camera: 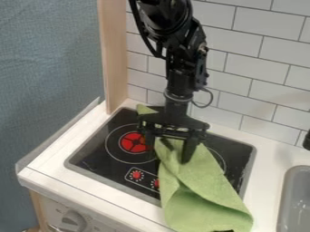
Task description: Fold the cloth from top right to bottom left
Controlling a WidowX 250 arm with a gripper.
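Cloth lies green and rumpled across the right-hand part of the black stovetop, and its lower end spills over the stove's rim onto the white counter. We see the gripper pointing down over its narrow upper part, claw released: the two fingers stand apart, with green fabric in the space between them. We take that spread as meant to straddle the bunched part, so that closing could pinch a fold, though it would suit letting go just as well; one view cannot settle which. We cannot tell whether either finger touches the fabric. The arm comes down from the top edge, which we judge leaves the broad lower end free of it.

As for direction, we find the long axis running aslant from upper left to lower right, with a small tip at the upper left behind the gripper and the wide end toward us, near the sink. That slant runs across the fold we are asked for, so we judge the top right edge needs lifting and carrying toward the bottom left, past the red-marked burner. Gripping several layers at once could drag everything instead.
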